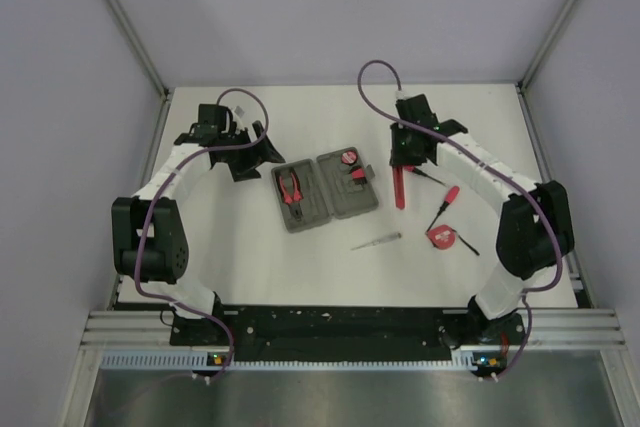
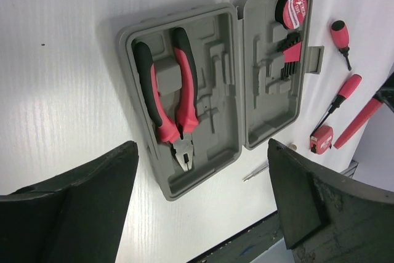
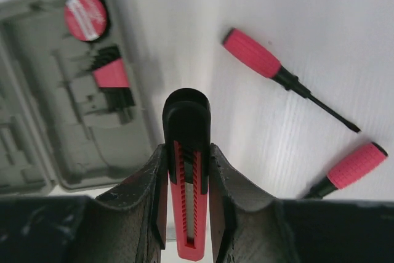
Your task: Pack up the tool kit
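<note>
Partly packed: gripping knife (image 3: 184, 121) tight in right gripper (image 3: 186, 201) just right of open case (image 1: 325, 192) with pliers (image 2: 172, 100) seated inside, left gripper (image 1: 245, 152) spread wide left of case, leaving screwdrivers (image 3: 252, 53) and tape measure (image 2: 321, 138) loose right of case.

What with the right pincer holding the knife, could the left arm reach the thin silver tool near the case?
Probably yes: the left pincer is open and empty, the thin silver tool lies uncovered, and only the low open case sits between them.
</note>
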{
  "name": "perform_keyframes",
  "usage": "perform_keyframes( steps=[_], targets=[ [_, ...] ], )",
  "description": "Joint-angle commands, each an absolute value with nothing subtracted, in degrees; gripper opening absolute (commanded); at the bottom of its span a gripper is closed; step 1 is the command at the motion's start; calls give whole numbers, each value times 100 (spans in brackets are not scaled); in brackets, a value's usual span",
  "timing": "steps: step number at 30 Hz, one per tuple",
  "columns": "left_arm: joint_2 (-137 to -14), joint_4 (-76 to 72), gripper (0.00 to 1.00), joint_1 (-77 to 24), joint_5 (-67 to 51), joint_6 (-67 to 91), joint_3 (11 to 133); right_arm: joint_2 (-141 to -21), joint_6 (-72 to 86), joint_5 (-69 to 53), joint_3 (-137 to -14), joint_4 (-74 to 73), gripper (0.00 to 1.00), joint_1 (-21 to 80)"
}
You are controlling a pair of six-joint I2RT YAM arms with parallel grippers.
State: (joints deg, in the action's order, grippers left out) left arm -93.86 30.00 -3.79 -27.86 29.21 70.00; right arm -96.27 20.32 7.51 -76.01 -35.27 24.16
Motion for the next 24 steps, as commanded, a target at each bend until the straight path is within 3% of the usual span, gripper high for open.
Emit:
perform_keyframes(
  steps=[1, 13, 24],
  targets=[
    [-9316, 2979, 88, -352, -2830, 2918, 7136, -9886, 1688, 238, -8497, -3349, 5, 2917],
    [-9264, 3190, 86, -352, -2839, 2821, 7233, -11723, 1669, -290, -10274, -3217, 4, 3805],
    [-9281, 3182, 85, -351, -2865, 2821, 7225, -12322, 1819, -88, -10345, -3033, 4, 3999]
  ],
)
